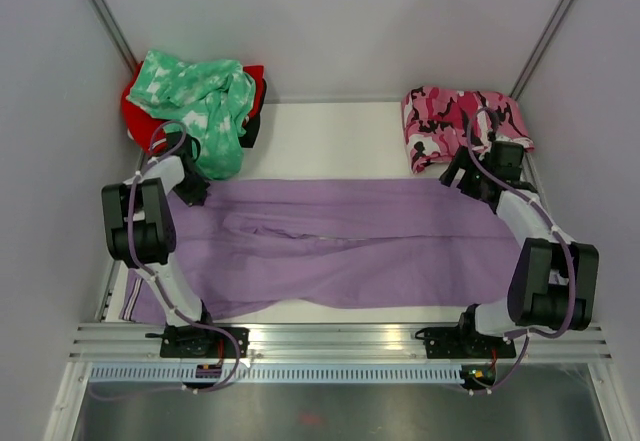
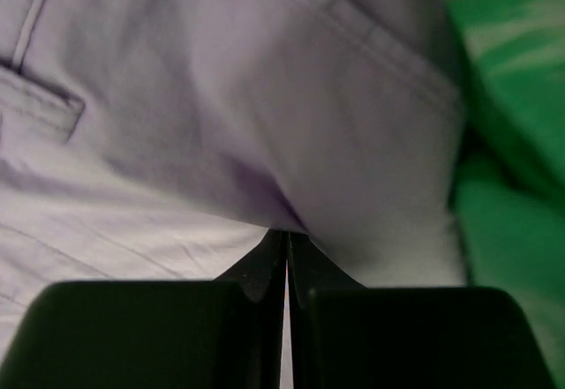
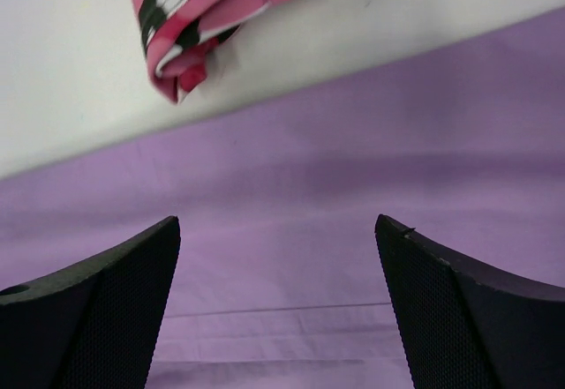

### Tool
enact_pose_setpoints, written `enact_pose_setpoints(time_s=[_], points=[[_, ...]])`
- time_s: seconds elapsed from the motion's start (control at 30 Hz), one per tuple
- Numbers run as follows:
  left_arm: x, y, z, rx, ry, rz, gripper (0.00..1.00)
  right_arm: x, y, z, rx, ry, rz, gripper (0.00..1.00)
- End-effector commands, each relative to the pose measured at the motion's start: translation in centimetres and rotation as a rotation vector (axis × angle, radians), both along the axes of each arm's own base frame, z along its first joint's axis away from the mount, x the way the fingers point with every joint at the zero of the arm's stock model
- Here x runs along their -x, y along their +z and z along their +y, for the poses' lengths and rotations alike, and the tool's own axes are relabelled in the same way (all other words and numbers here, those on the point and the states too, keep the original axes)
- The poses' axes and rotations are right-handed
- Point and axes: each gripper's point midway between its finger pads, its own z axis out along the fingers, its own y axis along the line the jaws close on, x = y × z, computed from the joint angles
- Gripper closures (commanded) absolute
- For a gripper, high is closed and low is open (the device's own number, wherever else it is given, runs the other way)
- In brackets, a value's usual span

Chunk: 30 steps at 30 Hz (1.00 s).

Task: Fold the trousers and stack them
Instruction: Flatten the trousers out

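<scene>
1. Trousers (image 1: 340,246) of lilac cloth lay spread flat across the table (image 1: 320,141) in the overhead view, legs running left to right, with the striped waistband (image 1: 128,301) near the left arm's base. The left gripper (image 1: 192,191) sat on their far left edge and the right gripper (image 1: 462,176) near the far right corner, probably placed to lift that long edge for a fold. A mint-green garment (image 1: 200,101) and a folded camouflage garment (image 1: 455,121) lay at the back.
2. Left wrist: the left gripper (image 2: 284,239) was pressed together, pinching a ridge of the trousers (image 2: 221,98), with the mint-green garment (image 2: 512,142) just beside.
3. Right wrist: the right gripper (image 3: 275,230) had its fingers (image 3: 97,318) wide apart over the trousers (image 3: 291,186), gripping nothing. The camouflage garment (image 3: 203,18) lay beyond on bare table (image 3: 79,80).
</scene>
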Motion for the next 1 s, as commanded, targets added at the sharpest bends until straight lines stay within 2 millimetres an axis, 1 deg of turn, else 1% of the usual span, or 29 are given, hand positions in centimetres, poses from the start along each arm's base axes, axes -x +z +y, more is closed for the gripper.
enact_pose_setpoints(time_s=[0.0, 0.03, 0.1, 0.13, 0.17, 0.2, 0.23, 0.27, 0.3, 0.33, 0.37, 0.4, 0.43, 0.47, 0.5, 0.53, 0.57, 0.6, 0.63, 0.67, 0.7, 0.73, 0.77, 0.8, 0.83, 0.87, 0.9, 0.93, 0.97], points=[[-3.2, -0.4, 0.8, -0.027, 0.002, -0.066, 0.98, -0.2, -0.3, 2.9, -0.045, 0.051, -0.003, 0.02], [-3.6, -0.4, 0.9, -0.030, -0.002, -0.074, 0.98, -0.1, -0.5, 4.2, -0.042, 0.081, 0.003, 0.02], [-4.1, -0.5, 1.1, -0.039, -0.011, -0.086, 0.98, -0.1, -0.7, 5.3, -0.026, 0.107, 0.016, 0.02], [-4.2, -0.4, 1.2, -0.047, -0.009, -0.086, 0.98, 0.0, -0.8, 6.3, -0.020, 0.127, 0.021, 0.02], [-4.3, -0.1, 1.3, -0.050, -0.018, -0.092, 0.98, -0.1, -0.8, 6.1, -0.011, 0.116, 0.025, 0.02], [-4.4, 0.5, 1.1, -0.044, -0.023, -0.102, 0.98, 0.1, -0.8, 7.2, -0.011, 0.140, 0.033, 0.02], [-4.1, 0.8, 0.5, -0.024, -0.041, -0.106, 0.98, 0.1, -0.8, 7.1, -0.005, 0.135, 0.038, 0.02], [-3.9, 1.5, 0.3, -0.019, -0.049, -0.117, 0.96, -0.1, -0.2, 6.8, 0.002, 0.119, 0.031, 0.02], [-3.3, 2.3, 0.0, -0.019, -0.055, -0.121, 0.93, 0.0, -0.1, 6.1, 0.024, 0.084, 0.045, 0.02], [-2.6, 4.4, -0.3, -0.024, -0.071, -0.166, 0.87, 0.0, 0.2, 5.9, 0.033, 0.075, 0.042, 0.02], [-2.2, 5.7, -0.8, -0.009, -0.086, -0.199, 0.64, -0.3, 1.2, 5.8, 0.038, 0.066, 0.021, 0.02], [-1.7, 7.1, -1.1, -0.009, -0.098, -0.228, 0.48, -0.1, 1.5, 5.4, 0.048, 0.045, 0.031, 0.02], [-0.5, 9.8, -1.4, -0.014, -0.122, -0.279, 0.28, 0.0, 2.0, 5.1, 0.036, 0.016, 0.032, 0.02], [0.2, 11.3, -1.6, -0.020, -0.134, -0.303, 0.23, -0.3, 3.0, 4.8, 0.041, -0.015, 0.022, 0.02], [0.9, 12.6, -1.7, -0.027, -0.140, -0.325, 0.20, 0.3, 3.0, 4.5, 0.038, -0.035, 0.052, 0.02], [2.2, 13.3, -1.8, -0.028, -0.141, -0.313, 0.15, 0.4, 3.4, 3.8, 0.043, -0.075, 0.055, 0.02], [3.1, 15.7, -1.8, -0.045, -0.138, -0.369, 0.05, 0.6, 4.2, 3.5, 0.021, -0.116, 0.044, 0.02], [3.8, 16.8, -1.9, -0.049, -0.132, -0.390, 0.02, 1.4, 4.2, 3.4, 0.014, -0.143, 0.065, 0.02], [5.0, 17.2, -1.8, -0.044, -0.104, -0.380, 0.00, 1.9, 4.3, 1.2, 0.009, -0.228, 0.070, 0.02], [6.0, 18.7, -1.8, -0.048, -0.078, -0.418, 0.00, 2.8, 4.7, 0.3, -0.009, -0.272, 0.058, 0.02], [6.7, 19.0, -1.9, -0.043, -0.053, -0.420, 0.00, 3.7, 4.7, -0.5, -0.037, -0.343, 0.067, 0.02], [7.5, 19.0, -2.0, -0.029, -0.020, -0.420, 0.00, 4.8, 4.6, -2.9, -0.040, -0.445, 0.070, 0.02], [8.3, 18.9, -2.1, -0.021, -0.008, -0.414, 0.00, 6.7, 4.8, -5.1, -0.011, -0.560, 0.056, 0.02], [9.0, 19.4, -2.3, -0.018, -0.001, -0.441, 0.00, 8.9, 4.4, -7.8, -0.036, -0.728, 0.074, 0.02], [9.7, 18.3, -2.5, -0.004, 0.017, -0.425, 0.00, 10.5, 4.3, -9.3, -0.035, -0.825, 0.067, 0.02], [10.1, 18.1, -2.5, -0.001, 0.027, -0.429, 0.00, 12.8, 4.3, -10.7, -0.028, -0.925, 0.047, 0.02], [10.6, 18.1, -2.7, 0.006, 0.036, -0.441, 0.00, 14.1, 4.2, -11.5, -0.042, -0.984, 0.044, 0.02], [10.8, 17.5, -3.3, 0.034, 0.019, -0.434, 0.00, 15.7, 4.1, -13.2, -0.040, -1.056, 0.041, 0.02], [11.0, 17.3, -3.6, 0.047, 0.014, -0.431, 0.00, 16.8, 3.9, -13.7, -0.032, -1.091, 0.046, 0.02]])
